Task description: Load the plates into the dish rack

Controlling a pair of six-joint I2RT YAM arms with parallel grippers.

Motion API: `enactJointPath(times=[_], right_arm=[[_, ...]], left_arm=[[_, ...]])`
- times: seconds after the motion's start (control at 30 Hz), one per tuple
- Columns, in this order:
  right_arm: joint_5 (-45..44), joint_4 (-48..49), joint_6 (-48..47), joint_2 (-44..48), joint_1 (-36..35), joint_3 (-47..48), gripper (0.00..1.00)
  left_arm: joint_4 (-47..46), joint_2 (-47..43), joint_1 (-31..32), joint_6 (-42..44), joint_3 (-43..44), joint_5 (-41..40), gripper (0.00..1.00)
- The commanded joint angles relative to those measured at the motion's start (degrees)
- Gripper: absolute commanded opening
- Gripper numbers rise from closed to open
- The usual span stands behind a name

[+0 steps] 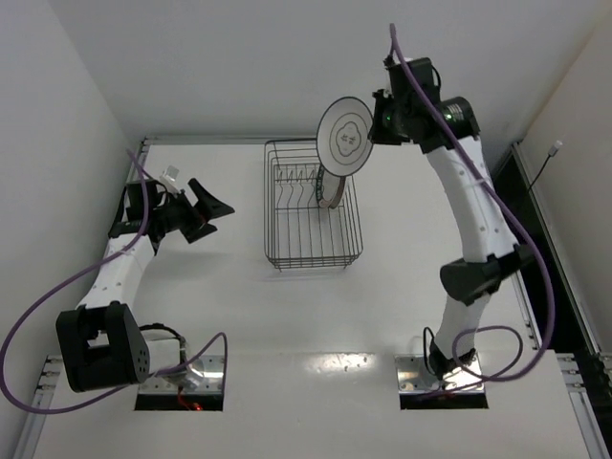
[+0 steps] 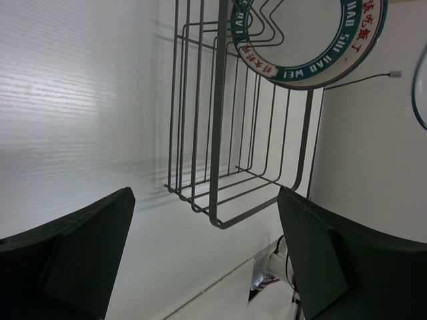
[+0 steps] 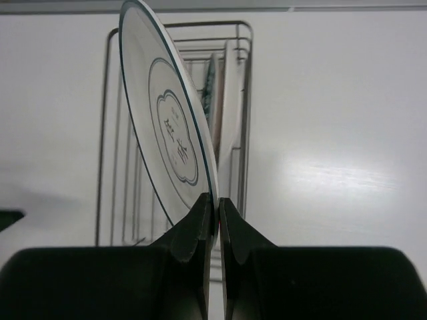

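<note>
My right gripper (image 1: pixel 375 129) is shut on the rim of the white plate with a thin dark ring and grey centre mark (image 1: pixel 345 137). It holds the plate upright, on edge, above the far end of the dark wire dish rack (image 1: pixel 311 206). The right wrist view shows the fingertips (image 3: pixel 200 213) pinching this plate (image 3: pixel 160 133). Two plates stand on edge in the rack below it: the teal-rimmed plate (image 3: pixel 213 93) and another white plate (image 3: pixel 230 113) whose face is hidden. My left gripper (image 1: pixel 215 210) is open and empty, left of the rack (image 2: pixel 220 133), facing the teal-rimmed plate (image 2: pixel 320 60).
White walls close in the table at the back and both sides. A black strip with a thin cable (image 1: pixel 545 167) runs along the right edge. The arm bases sit in cut-outs (image 1: pixel 182 382) at the near edge.
</note>
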State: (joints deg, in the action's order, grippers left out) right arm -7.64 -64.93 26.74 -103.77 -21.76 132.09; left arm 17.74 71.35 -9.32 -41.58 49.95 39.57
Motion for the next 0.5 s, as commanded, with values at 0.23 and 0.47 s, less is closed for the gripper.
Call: enactJointPath(times=[0.23, 0.47], right_arm=[[-18.64, 6.65, 0.77, -14.70, -3.63, 3.35, 0.00], [-20.93, 9.37, 1.30, -22.09, -5.31, 7.04, 0.00]], left_arm=[[6.08, -1.65, -0.61, 5.81, 0.32, -0.37, 0.87], [7.22, -1.65, -1.14, 6.34, 1.37, -0.37, 0.87]])
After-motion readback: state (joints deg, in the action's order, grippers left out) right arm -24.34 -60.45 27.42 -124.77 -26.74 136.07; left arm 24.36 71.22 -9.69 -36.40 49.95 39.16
